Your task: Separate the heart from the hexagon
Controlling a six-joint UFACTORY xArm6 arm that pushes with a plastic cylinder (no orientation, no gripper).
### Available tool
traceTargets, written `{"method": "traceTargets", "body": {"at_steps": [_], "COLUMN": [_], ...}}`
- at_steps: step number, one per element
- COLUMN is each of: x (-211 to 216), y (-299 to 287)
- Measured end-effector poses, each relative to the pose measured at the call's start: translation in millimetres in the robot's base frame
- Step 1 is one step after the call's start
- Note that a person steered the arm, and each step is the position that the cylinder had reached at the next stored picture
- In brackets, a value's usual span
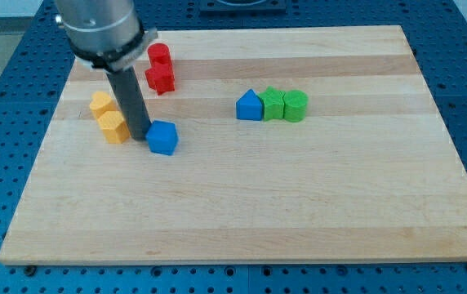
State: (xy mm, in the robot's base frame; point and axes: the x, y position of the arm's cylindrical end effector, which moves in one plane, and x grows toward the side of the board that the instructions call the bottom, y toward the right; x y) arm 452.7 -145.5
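Two yellow blocks sit close together at the view's left. The upper one looks like the yellow heart [100, 104]; the lower one looks like the yellow hexagon [114, 127], and they touch or nearly touch. My tip [140, 136] is on the board just right of the hexagon, in the narrow gap between it and a blue cube [162, 137]. The rod rises up and to the left from the tip and hides part of the board behind it.
Two red blocks [160, 67] stand stacked in line above the tip, near the board's top edge. A blue triangle-like block [249, 105], a green star [273, 104] and a green cylinder [295, 105] form a row at centre right. The wooden board [299, 204] lies on a blue perforated table.
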Motion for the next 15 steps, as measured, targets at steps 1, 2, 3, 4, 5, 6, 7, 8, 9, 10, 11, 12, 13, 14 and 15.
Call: {"method": "traceTargets", "body": {"at_steps": [1, 2, 3, 4, 5, 6, 7, 8, 9, 10, 11, 12, 13, 14, 15], "x": [41, 62, 61, 59, 50, -8, -49, -48, -48, -48, -48, -48, -40, -45, -78], "y": [18, 25, -3, -64, -111, -118, -116, -107, -65, -29, -26, -27, -61, -83, -69]}}
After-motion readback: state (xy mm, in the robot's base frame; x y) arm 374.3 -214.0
